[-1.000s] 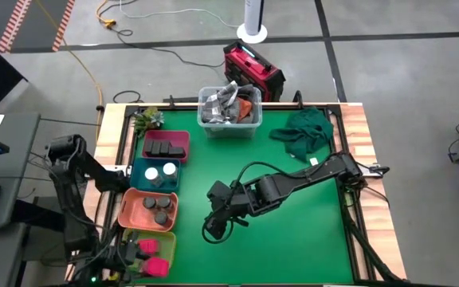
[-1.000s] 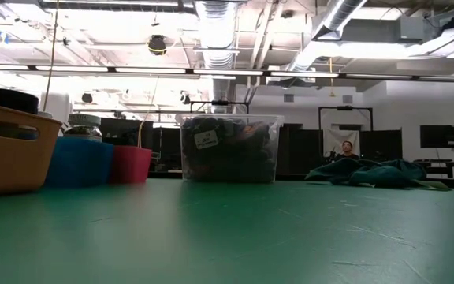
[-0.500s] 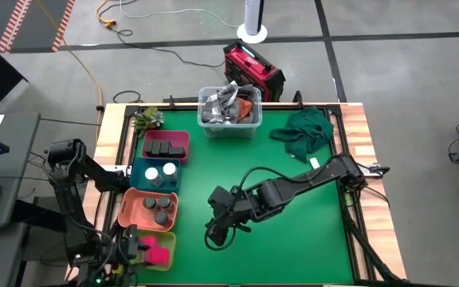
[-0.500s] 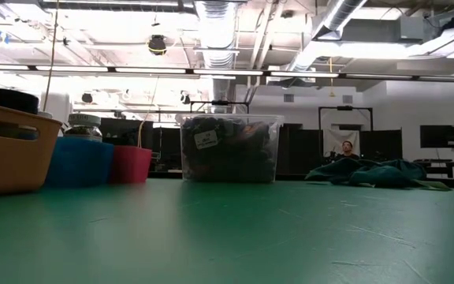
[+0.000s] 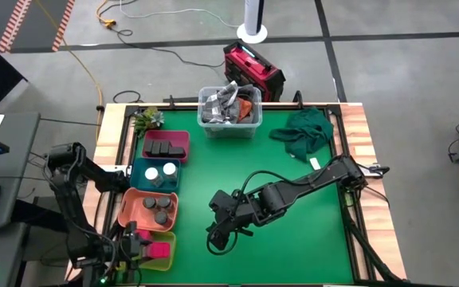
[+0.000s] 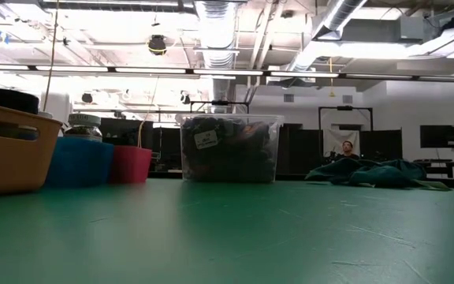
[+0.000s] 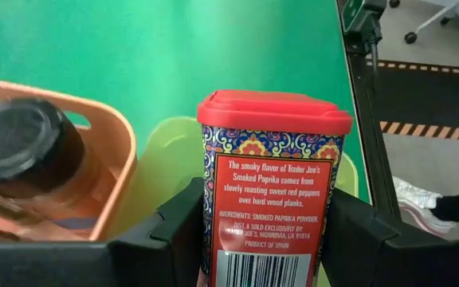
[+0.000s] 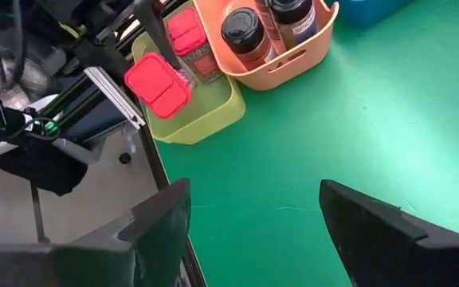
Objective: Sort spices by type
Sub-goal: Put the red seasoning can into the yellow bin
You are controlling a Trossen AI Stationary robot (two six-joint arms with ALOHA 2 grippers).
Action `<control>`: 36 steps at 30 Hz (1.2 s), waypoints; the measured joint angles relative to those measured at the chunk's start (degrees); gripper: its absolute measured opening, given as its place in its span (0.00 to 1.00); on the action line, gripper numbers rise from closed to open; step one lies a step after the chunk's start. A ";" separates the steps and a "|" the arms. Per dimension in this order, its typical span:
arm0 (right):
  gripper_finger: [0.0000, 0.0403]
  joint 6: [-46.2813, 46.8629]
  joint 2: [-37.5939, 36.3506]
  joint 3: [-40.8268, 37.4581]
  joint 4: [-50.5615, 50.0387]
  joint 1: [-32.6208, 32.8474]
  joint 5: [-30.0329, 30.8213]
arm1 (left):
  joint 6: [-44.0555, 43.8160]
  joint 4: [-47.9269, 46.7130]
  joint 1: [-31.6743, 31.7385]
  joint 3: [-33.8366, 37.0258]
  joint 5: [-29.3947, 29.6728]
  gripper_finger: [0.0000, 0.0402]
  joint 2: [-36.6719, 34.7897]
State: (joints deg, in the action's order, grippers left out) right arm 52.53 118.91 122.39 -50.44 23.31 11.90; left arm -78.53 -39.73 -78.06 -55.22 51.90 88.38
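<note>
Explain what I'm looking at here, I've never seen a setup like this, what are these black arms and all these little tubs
These are two robot arms at a green table, sorting spice containers by kind. One camera looks down from above, one sits at table height, one rides on each wrist. Along the table's left edge stand four trays: red, blue, orange tray and yellow-green tray. The left gripper holds a red-lidded paprika box over the yellow-green tray. The right gripper hangs open and empty over bare mat. At the back are a clear bin and a green cloth.

The paprika box (image 7: 271,191) runs off the left wrist view's lower edge; the orange tray's (image 6: 10,154) left part is cropped in the low view.
</note>
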 joint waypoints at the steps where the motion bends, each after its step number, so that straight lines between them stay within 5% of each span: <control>1: 0.75 0.00 0.00 0.00 0.00 0.00 0.00 | -0.85 0.22 0.00 0.00 -0.02 0.47 0.49; 14: 0.75 -0.50 -0.02 0.00 0.01 -0.96 -0.02 | -3.15 0.59 0.84 0.00 -2.85 0.47 1.77; 36: 0.75 -1.51 -0.04 0.00 0.10 -0.90 -0.02 | 6.01 4.76 5.89 -0.01 -11.40 0.56 1.61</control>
State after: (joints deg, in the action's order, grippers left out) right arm 51.02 118.87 122.39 -50.35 22.41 11.88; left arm -72.51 -34.97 -72.17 -55.23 40.50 89.99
